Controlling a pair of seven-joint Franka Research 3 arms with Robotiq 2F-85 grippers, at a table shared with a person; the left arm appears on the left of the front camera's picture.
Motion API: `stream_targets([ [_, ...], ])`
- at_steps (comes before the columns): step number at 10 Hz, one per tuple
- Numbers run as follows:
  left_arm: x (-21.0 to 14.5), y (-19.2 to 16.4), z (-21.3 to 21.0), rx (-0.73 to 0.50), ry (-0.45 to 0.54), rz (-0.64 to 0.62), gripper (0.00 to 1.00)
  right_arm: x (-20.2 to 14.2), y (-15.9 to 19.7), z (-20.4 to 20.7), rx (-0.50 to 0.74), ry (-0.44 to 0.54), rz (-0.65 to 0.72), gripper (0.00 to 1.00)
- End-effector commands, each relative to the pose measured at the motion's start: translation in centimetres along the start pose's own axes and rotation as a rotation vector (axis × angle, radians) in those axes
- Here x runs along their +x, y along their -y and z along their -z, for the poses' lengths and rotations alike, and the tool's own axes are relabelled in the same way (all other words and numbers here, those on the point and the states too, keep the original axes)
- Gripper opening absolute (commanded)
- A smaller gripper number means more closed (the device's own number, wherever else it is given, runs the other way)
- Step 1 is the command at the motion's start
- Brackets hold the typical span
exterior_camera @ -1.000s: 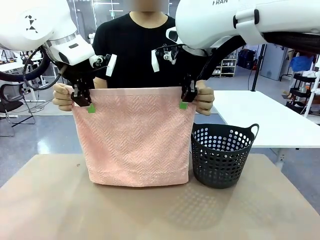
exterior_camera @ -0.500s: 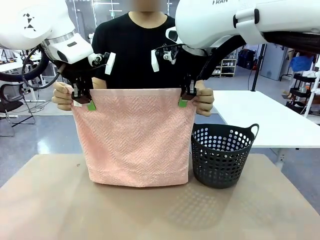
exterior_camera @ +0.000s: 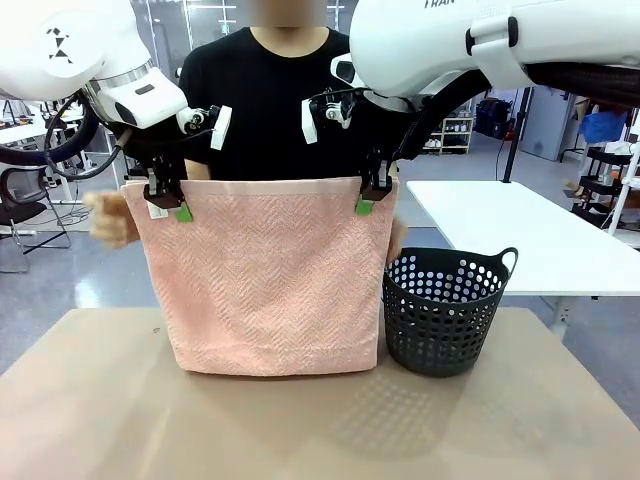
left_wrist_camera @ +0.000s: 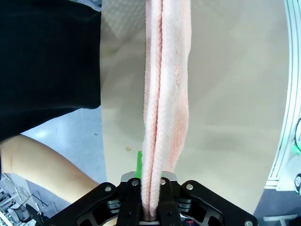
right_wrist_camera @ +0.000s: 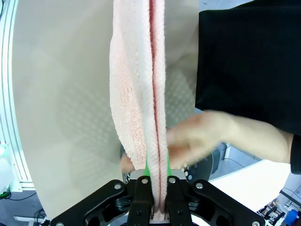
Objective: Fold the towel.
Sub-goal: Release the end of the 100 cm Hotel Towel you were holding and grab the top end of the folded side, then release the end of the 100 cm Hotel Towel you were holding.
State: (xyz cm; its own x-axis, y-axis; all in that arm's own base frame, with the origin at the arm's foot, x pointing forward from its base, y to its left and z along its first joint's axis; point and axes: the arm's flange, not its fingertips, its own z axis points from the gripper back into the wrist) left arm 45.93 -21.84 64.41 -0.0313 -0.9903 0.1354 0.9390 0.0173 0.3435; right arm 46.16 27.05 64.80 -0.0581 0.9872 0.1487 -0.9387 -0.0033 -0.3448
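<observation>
The salmon-pink towel [exterior_camera: 270, 285] hangs doubled beneath both grippers. The left gripper [exterior_camera: 165, 203] and right gripper [exterior_camera: 371, 198] each clamp a top corner. A person's hand [exterior_camera: 110, 218] is just outside the left one; a perforated basket [exterior_camera: 445, 312] stands below and outside the right.

It looks like a robotics lab, an open workroom rather than a home or a shop. Two white robot arms, the left arm [exterior_camera: 60, 45] and the right arm [exterior_camera: 450, 40], reach in over the tan work table [exterior_camera: 300, 430], which stands on a polished grey floor [exterior_camera: 70, 285]. Just past the table's far right corner sits a plain white bench [exterior_camera: 500, 235]. Farther behind that are a black cart [exterior_camera: 612, 175] and stocked shelving [exterior_camera: 458, 130]. Off the table's far left corner stands a black office chair [exterior_camera: 20, 195].
</observation>
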Motion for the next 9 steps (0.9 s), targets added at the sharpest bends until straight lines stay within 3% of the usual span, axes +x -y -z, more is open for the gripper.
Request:
stream_targets([
  [1,-0.12,-0.1,-0.18,0.005,-0.003,0.001,0.0,-0.07,0.04,-0.03,-0.003,-0.004,-0.002,0.0],
  [9,-0.12,-0.1,-0.18,0.005,-0.003,0.001,0.0,-0.07,0.04,-0.03,-0.003,-0.004,-0.002,0.0],
])
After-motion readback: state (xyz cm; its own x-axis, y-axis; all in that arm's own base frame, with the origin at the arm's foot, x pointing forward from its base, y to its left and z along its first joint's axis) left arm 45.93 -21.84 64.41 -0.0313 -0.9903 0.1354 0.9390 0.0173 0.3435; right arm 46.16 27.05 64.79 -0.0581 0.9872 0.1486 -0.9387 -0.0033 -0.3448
